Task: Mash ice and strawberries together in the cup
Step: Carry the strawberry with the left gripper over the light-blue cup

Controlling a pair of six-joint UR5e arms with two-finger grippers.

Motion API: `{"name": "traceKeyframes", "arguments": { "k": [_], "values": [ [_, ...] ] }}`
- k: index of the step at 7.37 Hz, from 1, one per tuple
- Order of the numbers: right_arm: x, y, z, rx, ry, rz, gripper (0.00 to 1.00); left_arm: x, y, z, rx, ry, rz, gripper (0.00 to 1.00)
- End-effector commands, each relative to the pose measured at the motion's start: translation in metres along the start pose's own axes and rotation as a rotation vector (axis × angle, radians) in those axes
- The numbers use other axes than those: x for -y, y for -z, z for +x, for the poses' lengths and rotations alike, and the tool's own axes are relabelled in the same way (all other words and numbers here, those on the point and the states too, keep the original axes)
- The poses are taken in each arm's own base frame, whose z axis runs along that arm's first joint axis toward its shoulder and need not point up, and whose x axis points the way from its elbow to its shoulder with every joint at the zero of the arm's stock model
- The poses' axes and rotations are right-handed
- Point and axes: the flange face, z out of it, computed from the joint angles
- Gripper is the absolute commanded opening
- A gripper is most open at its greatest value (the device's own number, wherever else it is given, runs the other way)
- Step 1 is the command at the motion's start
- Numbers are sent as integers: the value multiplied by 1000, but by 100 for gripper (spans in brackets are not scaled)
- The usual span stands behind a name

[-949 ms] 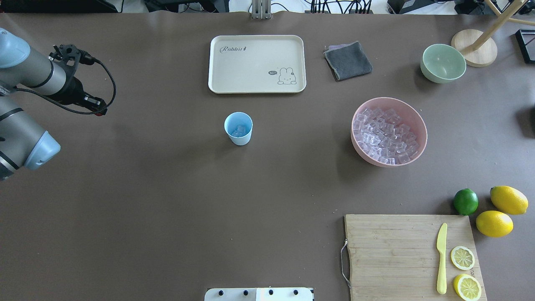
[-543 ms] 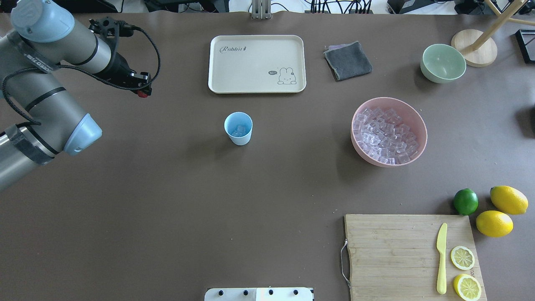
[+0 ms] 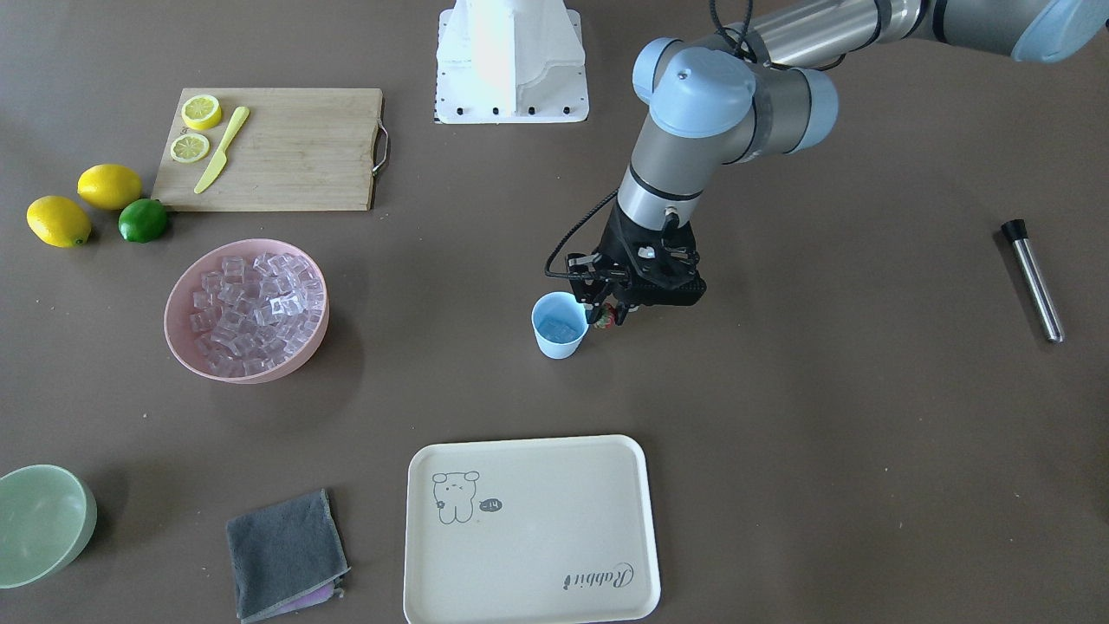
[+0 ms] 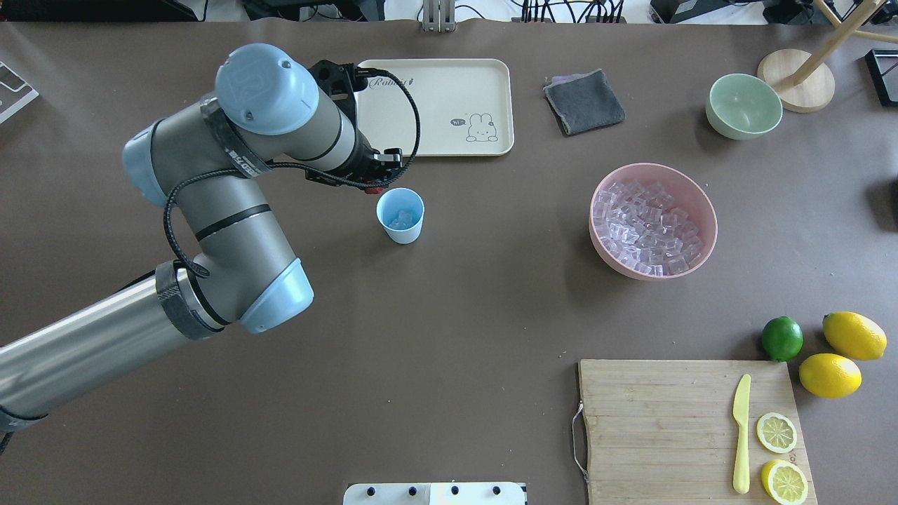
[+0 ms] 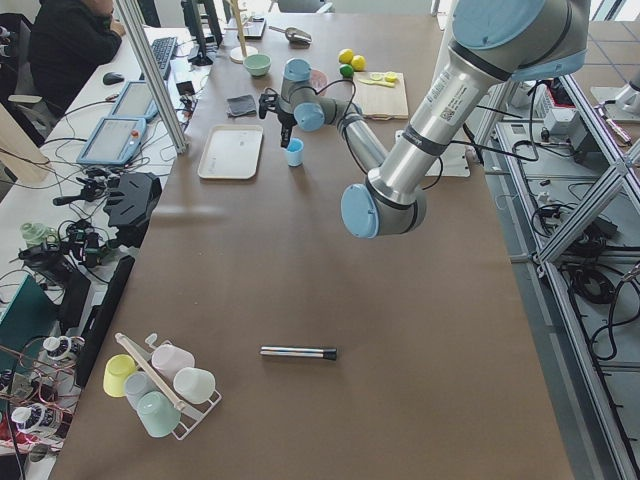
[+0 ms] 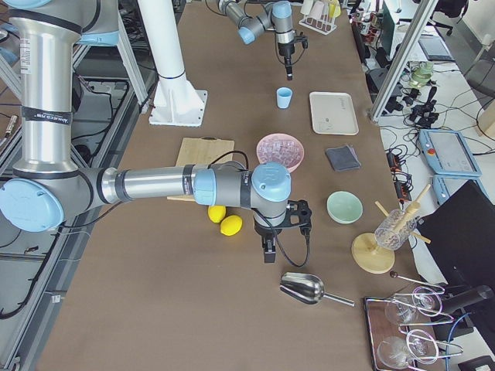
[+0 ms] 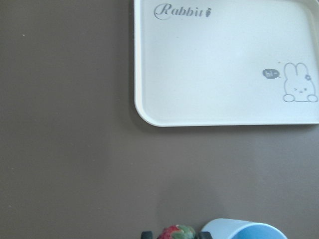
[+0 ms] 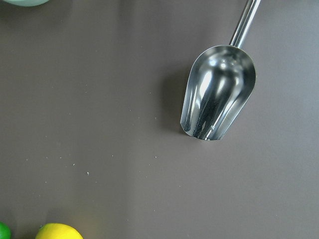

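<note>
One small strawberry sits pinched in your left fingers, just beside the blue cup, mid-frame in the front view. It is soft and light, so squeeze its sides gently. Which way its tip points, I can't tell. The cup stands upright on the worktop, mouth up, ice inside. Your right fingers: open or closed, I can't tell
</note>
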Motion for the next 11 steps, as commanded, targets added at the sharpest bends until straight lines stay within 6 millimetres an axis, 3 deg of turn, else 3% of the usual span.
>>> {"name": "traceKeyframes", "arguments": {
  "k": [1, 4, 5, 6, 8, 9, 11],
  "values": [
    [0, 0, 0, 1, 0, 0, 99, -30, -11, 26, 24, -6, 19, 32],
    [-1, 1, 1, 2, -4, 2, 100, -32, -9, 27, 17, -7, 20, 38],
    [-1, 0, 2, -2, -5, 0, 100, -31, -8, 27, 17, -4, 21, 59],
    [-1, 0, 2, -2, -4, -1, 100, -31, -6, 28, 14, -5, 22, 94],
    [-3, -1, 2, 0, -6, -3, 100, -31, -6, 25, 15, -8, 21, 97],
    [-3, -1, 2, 0, -6, -3, 100, -31, -4, 1, 27, -10, 23, 97],
    [-3, -1, 2, -2, -4, -1, 100, -18, 16, -112, 77, 3, -14, 97]
  ]
}}
